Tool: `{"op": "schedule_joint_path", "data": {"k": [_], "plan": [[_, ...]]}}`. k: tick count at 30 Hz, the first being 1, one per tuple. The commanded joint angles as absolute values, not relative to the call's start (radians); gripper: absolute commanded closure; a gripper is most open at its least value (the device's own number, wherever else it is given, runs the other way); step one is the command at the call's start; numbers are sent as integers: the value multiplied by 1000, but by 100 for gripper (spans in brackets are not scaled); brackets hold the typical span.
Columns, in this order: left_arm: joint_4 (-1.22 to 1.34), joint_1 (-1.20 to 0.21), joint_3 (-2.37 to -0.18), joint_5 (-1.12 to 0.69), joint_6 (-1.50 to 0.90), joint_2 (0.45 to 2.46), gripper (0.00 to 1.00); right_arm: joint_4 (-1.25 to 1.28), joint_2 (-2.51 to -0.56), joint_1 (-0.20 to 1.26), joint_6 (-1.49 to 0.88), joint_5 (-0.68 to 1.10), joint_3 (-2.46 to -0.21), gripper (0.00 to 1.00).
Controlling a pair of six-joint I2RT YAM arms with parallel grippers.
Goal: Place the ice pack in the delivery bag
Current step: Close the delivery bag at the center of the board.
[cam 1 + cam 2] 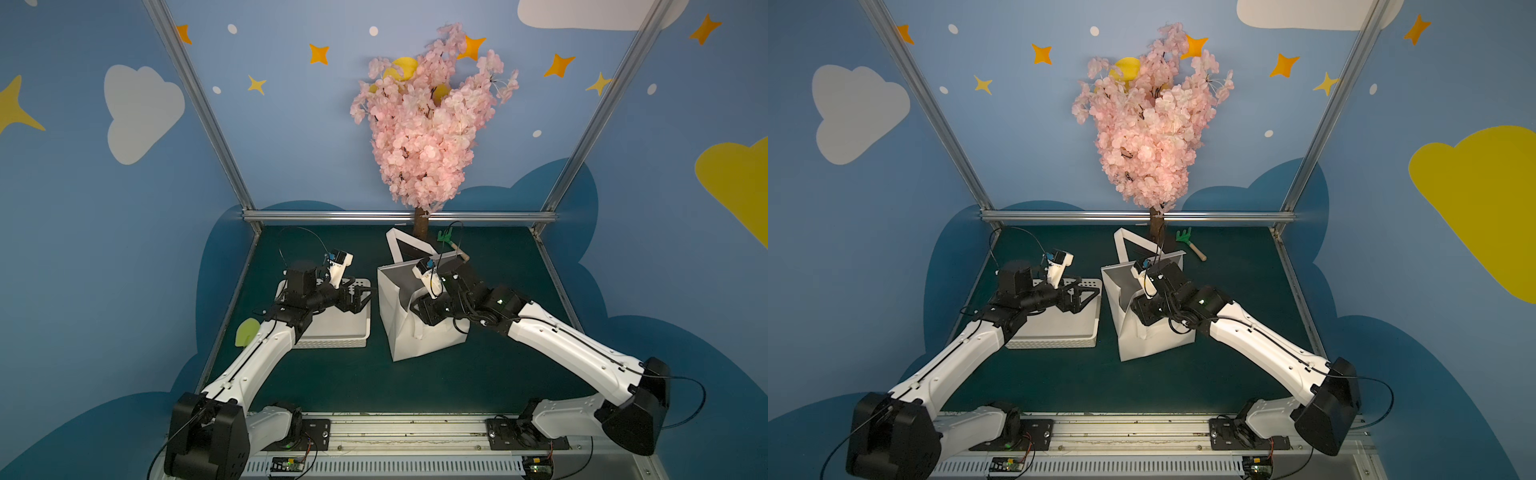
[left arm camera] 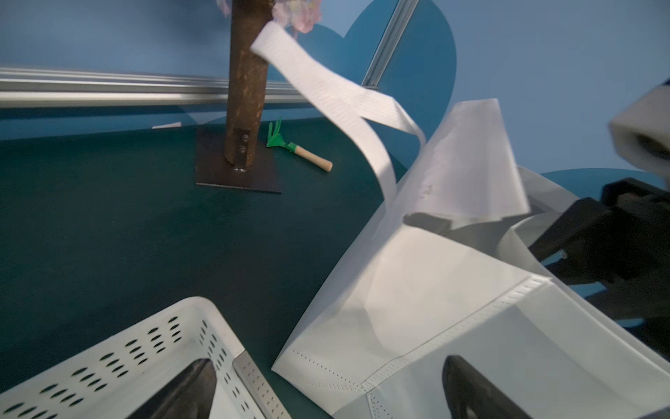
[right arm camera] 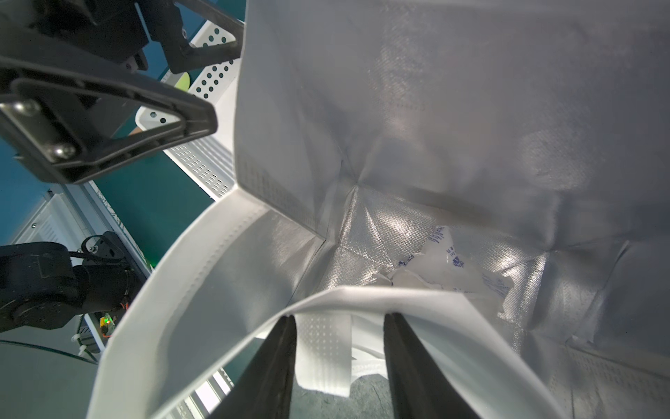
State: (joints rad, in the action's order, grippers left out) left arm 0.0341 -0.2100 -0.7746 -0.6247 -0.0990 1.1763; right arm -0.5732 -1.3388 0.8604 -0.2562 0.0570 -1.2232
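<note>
A: While working outward from the near edge of the dark green table (image 1: 332, 382), meet the left gripper (image 1: 360, 297) first. Hovers over the bag-side end of the white perforated plastic basket (image 1: 332, 343), jaws spread wide, gripping nothing.

B: And the right gripper (image 3: 339, 337)?

A: Hangs at the near rim of the boxy white fabric delivery bag (image 1: 436, 343), just beside the basket. Shows black fingers (image 3: 282, 362) partly apart in the right wrist view, with a loose white strap handle (image 3: 322, 348) in the gap, touching one finger but not pinched.

B: Any sign of the white, blue-printed ice pack (image 3: 453, 265)?

A: Lies crumpled on the shiny silver foil floor inside the delivery bag, well below the rim and apart from both grippers.

B: Farther back?

A: See a second white strap loop (image 2: 326, 87) standing up from the bag's far wall. Beyond that, find a small green toy rake with a wooden handle (image 1: 1185, 237) lying on the table, near the brown trunk (image 2: 246, 90) of the pink blossom tree (image 1: 424, 124), upright on a flat plate by the back rail.
</note>
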Motion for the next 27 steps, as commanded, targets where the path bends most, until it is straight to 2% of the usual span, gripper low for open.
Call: {"op": "schedule_joint_path", "data": {"k": [1, 6, 11, 18, 27], "plan": [[132, -209, -759, -718, -56, 1185, 0, -527, -1352, 856, -260, 83, -1262, 55], [310, -211, -743, -918, -124, 1264, 0, -532, -1373, 847, -252, 93, -1276, 55], [371, -213, -757, -883, -92, 1321, 0, -535, -1379, 843, -258, 118, -1282, 55], [397, -221, -834, -1042, -136, 1405, 0, -545, -1377, 834, -261, 107, -1285, 54], [375, -251, -804, -1127, -205, 1383, 0, -543, -1417, 827, -270, 103, -1316, 54]]}}
